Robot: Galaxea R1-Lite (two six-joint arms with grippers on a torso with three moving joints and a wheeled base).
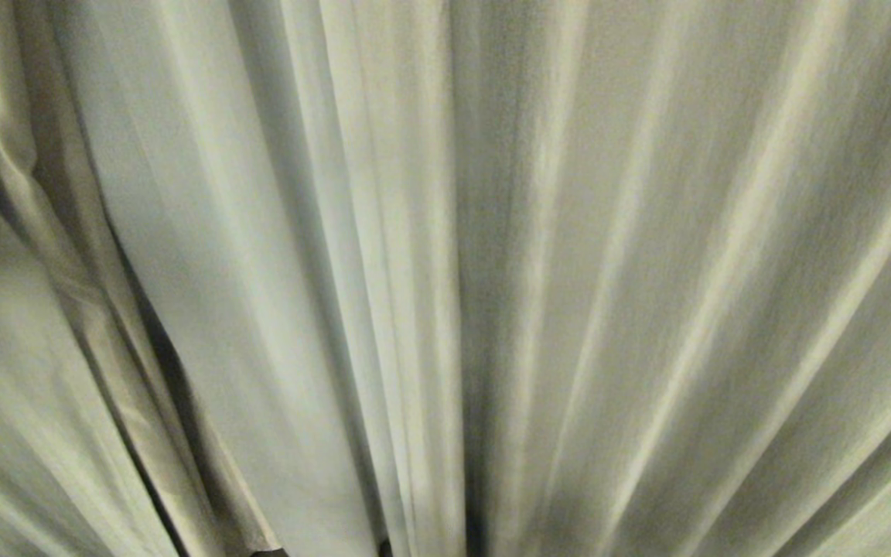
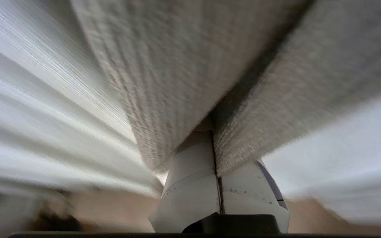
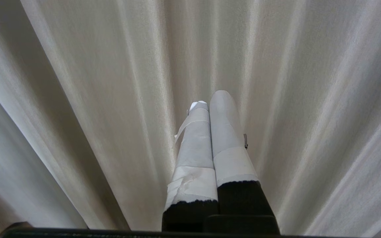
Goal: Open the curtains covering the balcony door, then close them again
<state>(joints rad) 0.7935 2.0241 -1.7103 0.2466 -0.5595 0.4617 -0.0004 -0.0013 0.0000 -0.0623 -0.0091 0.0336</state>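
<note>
Curtains fill head view edge to edge; dark gap between panels at approx 8 o'clock. No arm visible there. Left gripper: clenched on a thick fold of curtain fabric, per left wrist view. Advise steady sideways pull, grip kept firm, no jerks, or the fold may slip. Right gripper: clenched on nothing, parked facing the pleats.
</note>
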